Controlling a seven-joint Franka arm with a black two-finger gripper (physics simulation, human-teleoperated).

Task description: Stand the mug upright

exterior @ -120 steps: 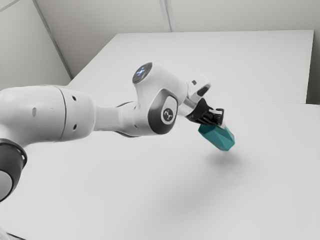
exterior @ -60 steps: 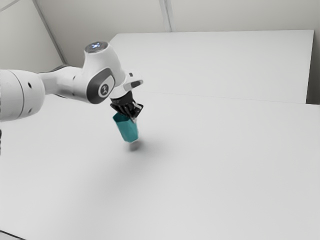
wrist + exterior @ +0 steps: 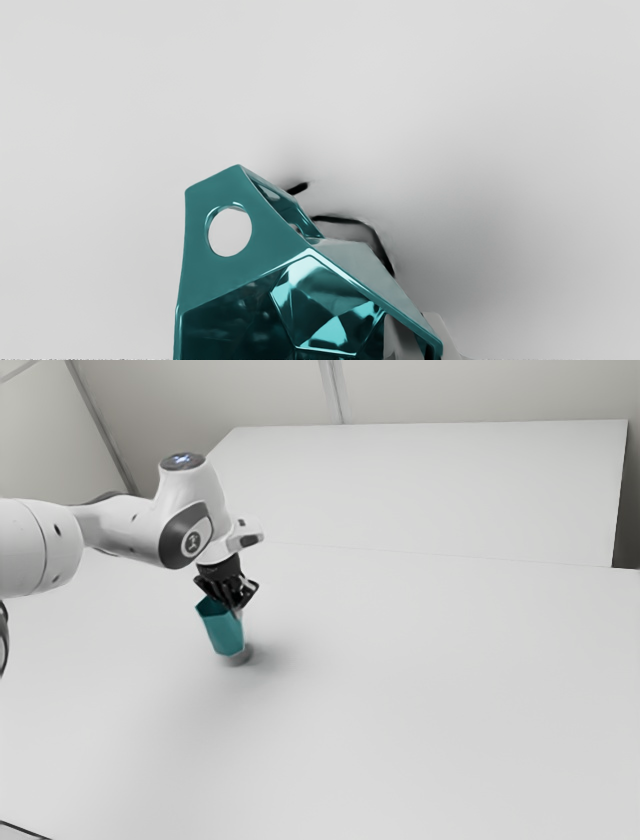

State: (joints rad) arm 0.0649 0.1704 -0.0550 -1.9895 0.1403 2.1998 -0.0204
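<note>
Teal, glossy and faceted, the mug (image 3: pixel 222 628) leans below my jaws, clenched on its wall, mouth tipped toward the exterior view's left.

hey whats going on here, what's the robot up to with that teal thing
A robot arm has its gripper shut on the wall of a teal mug. The mug is mouth up but leaning toward the exterior view's left, low over the white table. Whether its base touches down, I can't tell.
</note>
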